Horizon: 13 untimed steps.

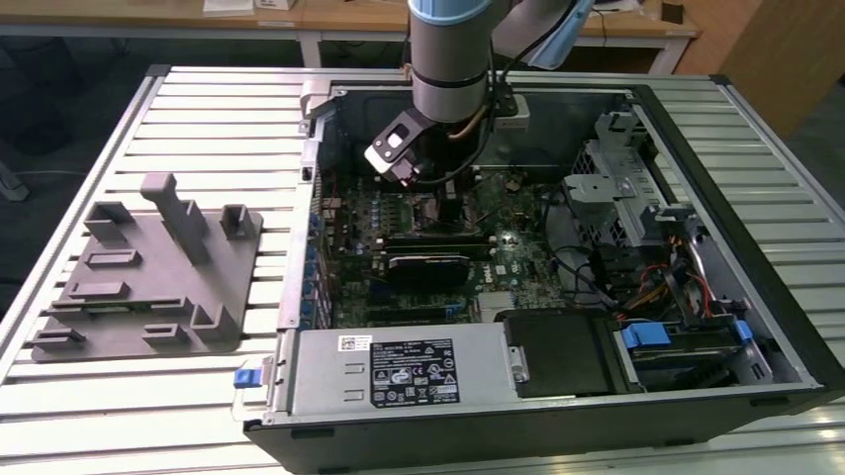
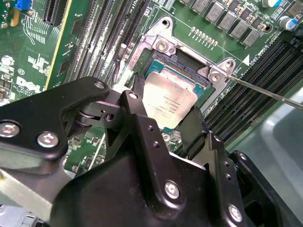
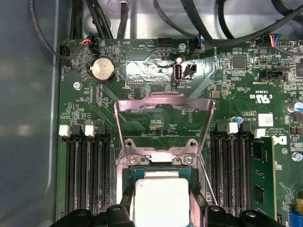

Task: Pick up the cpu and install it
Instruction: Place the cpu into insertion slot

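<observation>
one cpu [image 3: 162, 201] was held in the part-open hand [image 2: 166, 100], clamped between two fingers [image 2: 193, 127], just over one open socket [image 2: 180, 64]; one load plate [image 3: 163, 98] was raised.

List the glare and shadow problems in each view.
First wrist view: glare washes the cpu's metal top almost white, and a bright patch sits on the motherboard above the raised load plate. Second wrist view: the cpu reflects pale, its print faint. Exterior view: the motherboard lies dim inside the case, while the slatted table is bright.
</observation>
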Each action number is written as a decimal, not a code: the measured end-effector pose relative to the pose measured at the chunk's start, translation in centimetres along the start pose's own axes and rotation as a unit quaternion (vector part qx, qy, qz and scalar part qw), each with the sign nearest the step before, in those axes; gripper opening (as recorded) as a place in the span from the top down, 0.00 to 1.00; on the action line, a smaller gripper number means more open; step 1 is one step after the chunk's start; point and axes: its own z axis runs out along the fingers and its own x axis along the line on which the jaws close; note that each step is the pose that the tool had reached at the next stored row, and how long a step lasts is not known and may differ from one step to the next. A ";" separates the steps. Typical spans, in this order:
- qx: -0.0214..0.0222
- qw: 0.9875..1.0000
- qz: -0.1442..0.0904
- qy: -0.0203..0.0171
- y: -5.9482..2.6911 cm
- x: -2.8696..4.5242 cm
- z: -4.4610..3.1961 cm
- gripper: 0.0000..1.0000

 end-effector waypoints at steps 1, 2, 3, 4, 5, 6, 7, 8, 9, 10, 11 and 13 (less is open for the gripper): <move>0.000 1.000 0.000 0.000 -0.03 0.01 0.09 0.45; 0.000 1.000 0.000 0.000 -0.03 0.01 0.10 0.45; 0.000 1.000 0.000 0.000 -0.06 0.01 0.11 0.45; 0.000 1.000 0.000 0.000 -0.10 0.01 0.14 0.45; 0.000 1.000 0.000 0.000 -0.12 0.01 0.15 0.45; 0.000 1.000 0.000 0.000 -0.14 0.01 0.16 0.45; 0.000 1.000 0.000 0.000 -0.16 0.01 0.17 0.45; 0.000 1.000 0.000 0.001 -0.16 0.02 0.20 0.45; 0.000 1.000 0.000 0.001 -0.16 0.02 0.24 0.45; 0.000 1.000 0.000 0.001 -0.17 0.02 0.28 0.45; 0.000 1.000 0.000 0.000 -0.18 0.01 0.29 0.45; 0.000 1.000 0.000 0.000 -0.18 0.01 0.30 0.45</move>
